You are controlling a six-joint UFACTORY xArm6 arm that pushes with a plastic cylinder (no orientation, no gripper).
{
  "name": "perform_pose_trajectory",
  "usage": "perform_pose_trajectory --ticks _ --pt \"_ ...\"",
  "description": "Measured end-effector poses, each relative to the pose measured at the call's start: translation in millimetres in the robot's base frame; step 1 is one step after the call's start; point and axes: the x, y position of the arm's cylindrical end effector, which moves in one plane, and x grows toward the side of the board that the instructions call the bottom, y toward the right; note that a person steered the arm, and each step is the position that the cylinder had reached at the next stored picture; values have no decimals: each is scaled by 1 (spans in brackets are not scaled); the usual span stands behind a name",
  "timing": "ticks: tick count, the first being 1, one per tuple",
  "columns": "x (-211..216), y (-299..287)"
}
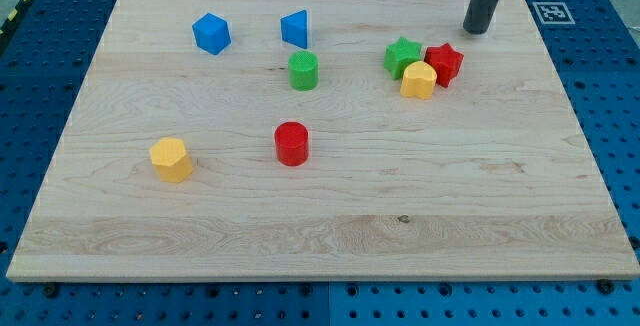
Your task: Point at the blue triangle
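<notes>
Only 1 view: set high at the board's [330, 236] near edge, looking down and across toward the far edge, distant enough to hold nearly the whole board inside the blue pegboard [620, 116] surround.

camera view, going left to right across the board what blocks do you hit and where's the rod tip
yellow block → blue cube → red cylinder → green star → red star → my tip, furthest right.

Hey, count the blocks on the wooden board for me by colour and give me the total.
Blue: 2, the blue triangle and the blue cube
Green: 2, the green cylinder and the green star
Red: 2, the red cylinder and the red star
Yellow: 2, one yellow block and another yellow block
Total: 8
</notes>
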Motion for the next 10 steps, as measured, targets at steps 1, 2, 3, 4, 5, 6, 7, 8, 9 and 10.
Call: perform_pose_trajectory --ticks 1,2,3,4,5,6,7,8,9,10 --pt "0 0" --pt "0 -7" --pt "0 -10" --pt "0 -18" --pt "0 -30" --pt "0 -30" --pt "0 -35" --pt "0 -35" --pt "0 -40" --pt "0 -66"
